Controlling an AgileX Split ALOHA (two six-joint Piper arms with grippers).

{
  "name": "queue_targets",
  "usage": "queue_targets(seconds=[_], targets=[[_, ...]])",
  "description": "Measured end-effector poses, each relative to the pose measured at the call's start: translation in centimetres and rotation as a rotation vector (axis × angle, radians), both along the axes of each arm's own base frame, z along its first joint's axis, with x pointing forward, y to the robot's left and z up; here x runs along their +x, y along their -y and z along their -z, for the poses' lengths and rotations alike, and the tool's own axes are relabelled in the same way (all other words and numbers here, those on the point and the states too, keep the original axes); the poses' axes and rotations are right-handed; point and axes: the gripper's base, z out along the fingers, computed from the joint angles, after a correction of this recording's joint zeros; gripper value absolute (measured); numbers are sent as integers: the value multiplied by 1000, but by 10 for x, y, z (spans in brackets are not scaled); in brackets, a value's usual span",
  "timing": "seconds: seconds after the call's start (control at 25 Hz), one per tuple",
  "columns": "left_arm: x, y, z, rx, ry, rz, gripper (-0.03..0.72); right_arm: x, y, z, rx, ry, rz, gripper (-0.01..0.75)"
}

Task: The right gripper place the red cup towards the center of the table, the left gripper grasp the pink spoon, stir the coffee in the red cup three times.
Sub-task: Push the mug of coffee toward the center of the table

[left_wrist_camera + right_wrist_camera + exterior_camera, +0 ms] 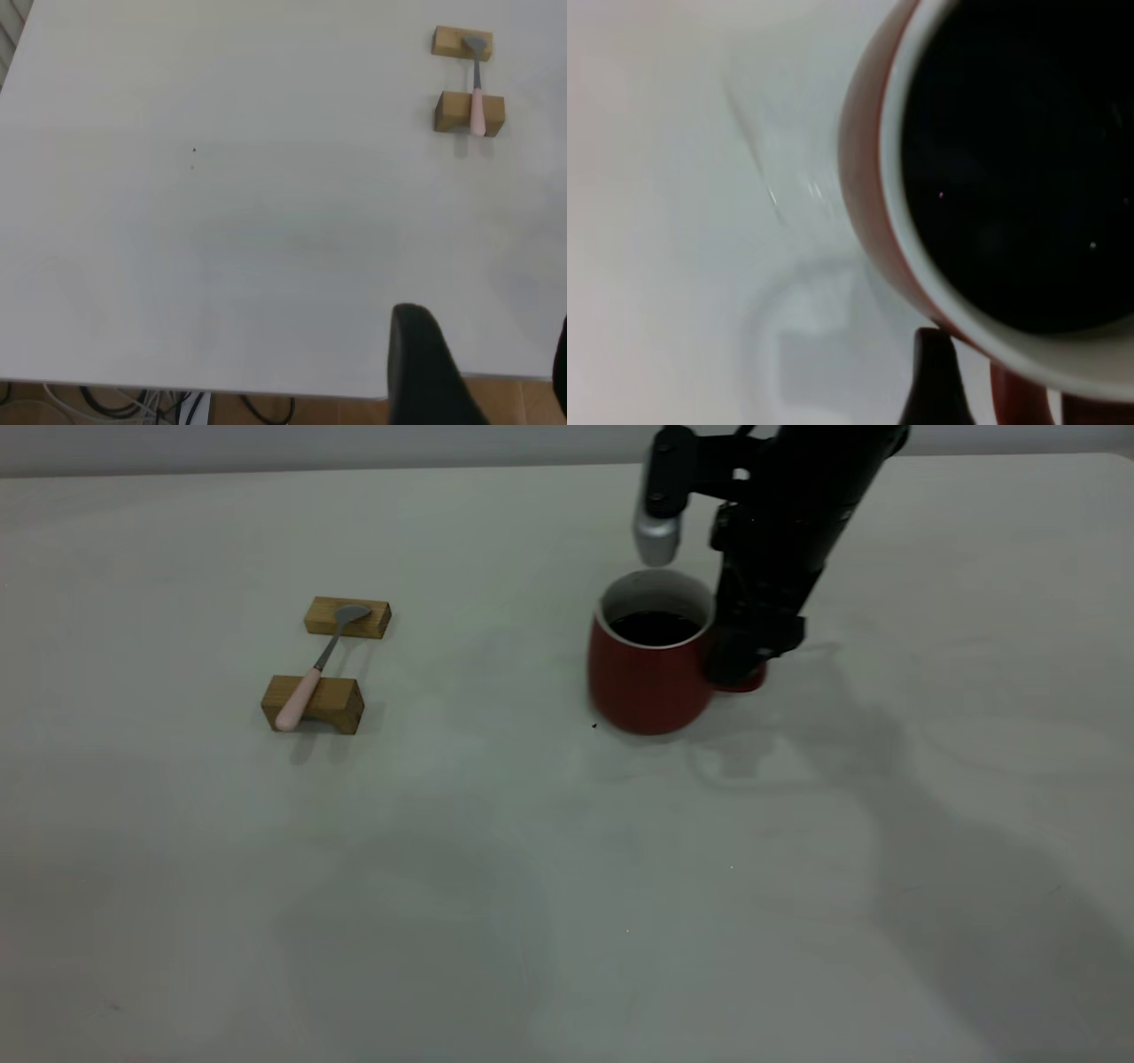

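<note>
The table (496,886) spread wide and pale before me, taking up nearly everything in sight. The right arm reached down from about one o'clock, its black bulk ending at the right gripper (740,664), which was low against the handle side of the red cup (642,682); its fingers were pressed around the red loop handle, pinching it, with a bit of red showing just past them. The cup stood upright on the tabletop a little toward two o'clock from the table's middle, white rim up, and the coffee (654,627) lay dark and level inside it. Out toward ten o'clock, well apart from the cup, two small tan wooden blocks (312,703) sat one behind the other, and the pink spoon (314,669) bridged them, its pale handle resting on the nearer block and its grey bowl on the farther one. Of the left gripper (483,381) I saw only dark finger shapes hanging above the table's edge, well apart from the spoon, spread with a gap between them.
</note>
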Motion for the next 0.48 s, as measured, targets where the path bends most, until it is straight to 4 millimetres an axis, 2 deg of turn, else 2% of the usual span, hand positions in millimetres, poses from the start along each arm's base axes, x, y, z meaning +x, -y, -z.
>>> queue_targets(seconds=[0.28, 0.48], targets=[[0, 0, 0, 1, 0, 1, 432, -7, -23, -2, 53, 7, 14, 595], [0, 0, 0, 1, 0, 1, 432, -9, -25, -4, 79, -33, 103, 602]])
